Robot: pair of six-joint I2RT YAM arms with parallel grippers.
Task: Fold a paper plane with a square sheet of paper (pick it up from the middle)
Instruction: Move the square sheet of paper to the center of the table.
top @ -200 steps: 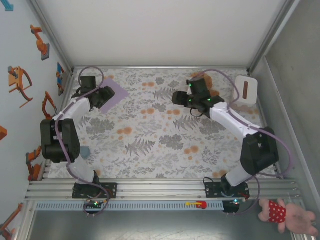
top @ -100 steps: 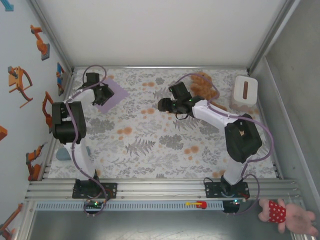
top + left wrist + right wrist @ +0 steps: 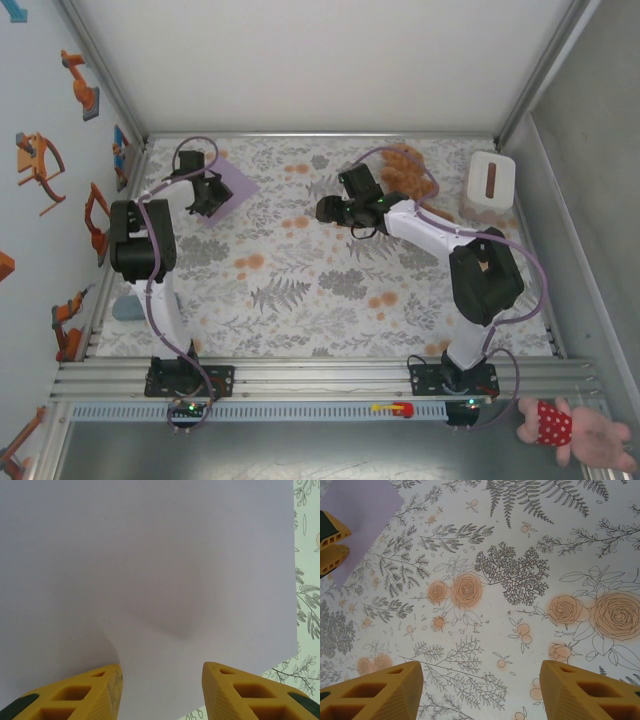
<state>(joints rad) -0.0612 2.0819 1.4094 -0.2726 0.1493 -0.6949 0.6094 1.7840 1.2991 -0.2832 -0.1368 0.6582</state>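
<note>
The square sheet of paper (image 3: 236, 184) lies lavender and flat on the flowered tablecloth at the far left. My left gripper (image 3: 205, 195) stands on its middle. In the left wrist view its yellow fingers (image 3: 95, 690) rest on the sheet (image 3: 150, 555), half closed, and a soft hump of paper rises between them; the left gripper (image 3: 162, 690) has a wide gap left. My right gripper (image 3: 335, 210) hovers open over bare cloth near the table's middle, nothing between its fingers (image 3: 480, 690). A corner of the sheet (image 3: 360, 505) shows at the right wrist view's upper left.
A brown teddy bear (image 3: 405, 168) lies at the back, just behind the right arm. A white box (image 3: 490, 183) stands at the back right. A pink stuffed toy (image 3: 575, 430) lies off the table at the near right. The left wall is close to the sheet.
The left arm has come down and its fingers have narrowed on the sheet, raising a hump of paper. The right gripper swung left from the teddy bear towards the table's middle.
</note>
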